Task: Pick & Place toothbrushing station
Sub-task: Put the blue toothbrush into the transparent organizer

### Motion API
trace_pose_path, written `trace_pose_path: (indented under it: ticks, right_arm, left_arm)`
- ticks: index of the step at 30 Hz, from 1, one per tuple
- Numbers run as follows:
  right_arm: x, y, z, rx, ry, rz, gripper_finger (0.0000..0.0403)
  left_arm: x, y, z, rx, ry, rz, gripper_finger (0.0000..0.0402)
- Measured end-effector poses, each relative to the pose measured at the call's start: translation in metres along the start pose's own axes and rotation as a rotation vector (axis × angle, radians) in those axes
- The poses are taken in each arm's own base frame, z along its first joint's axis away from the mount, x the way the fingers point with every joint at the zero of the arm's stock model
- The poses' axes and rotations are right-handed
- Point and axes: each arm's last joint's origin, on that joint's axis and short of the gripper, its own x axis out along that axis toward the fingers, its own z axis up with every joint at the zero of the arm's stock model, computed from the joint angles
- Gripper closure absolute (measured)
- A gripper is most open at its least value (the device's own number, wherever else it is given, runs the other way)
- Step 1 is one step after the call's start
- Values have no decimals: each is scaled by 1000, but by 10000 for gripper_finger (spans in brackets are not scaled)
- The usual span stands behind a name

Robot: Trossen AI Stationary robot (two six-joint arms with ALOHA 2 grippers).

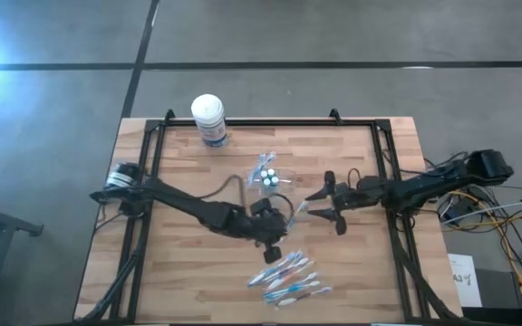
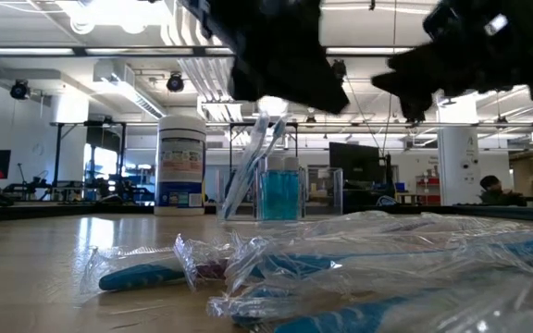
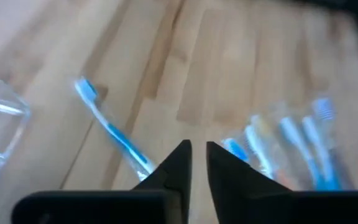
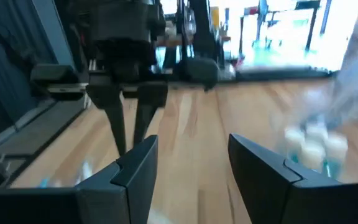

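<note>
Grey concrete floor [image 1: 352, 32] around the wooden table [image 1: 179, 272], bright ceiling lights [image 2: 109, 11], distant desks with monitors [image 2: 352, 157]

- One white-lidded canister [image 1: 209, 119] stood on the surface.
- One clear cup [image 1: 279, 184].
- Four white-capped tubes [image 1: 266, 174].
- A pile of wrapped toothbrushes [image 1: 288, 279]; exact number unclear.
- Two hands.
</note>
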Motion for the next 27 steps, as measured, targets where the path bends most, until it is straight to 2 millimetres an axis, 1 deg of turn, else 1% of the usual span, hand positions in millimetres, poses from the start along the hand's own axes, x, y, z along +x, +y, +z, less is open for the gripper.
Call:
trace_pose_path:
  ticks: [3,6,9,10,12,15,17,20,23,25,27]
  right_arm:
    - [-14,-1,-6,21,14,-3,213]
    - [-25,-1,-9,20,-13,-3,213]
    - [-33,-1,-10,22,-43,-10,213]
    - [-34,-1,-8,22,-59,-9,213]
    - [-38,-1,-12,19,-52,-10,213]
    - [-41,-2,-13,19,-63,-16,213]
    - [-41,-1,-13,15,-68,-15,213]
    - [-42,-2,-13,11,-73,-18,213]
    - [-42,-1,-12,11,-72,-18,213]
    - [-41,-1,-10,-4,-75,-17,213]
    - [-41,-1,-10,-28,-74,-3,213]
  left_arm:
    - [27,-1,0,8,123,88,319]
    - [53,3,7,-12,232,178,283]
    - [75,8,14,-31,300,253,244]
    - [81,10,15,-29,329,274,232]
    - [93,13,15,-27,371,303,209]
    - [105,16,10,-17,439,334,182]
    - [108,17,10,-11,462,348,170]
    - [114,19,6,-3,485,351,164]
    - [115,19,2,14,495,346,176]
    - [115,18,2,25,497,338,200]
    - [114,15,2,43,491,327,238]
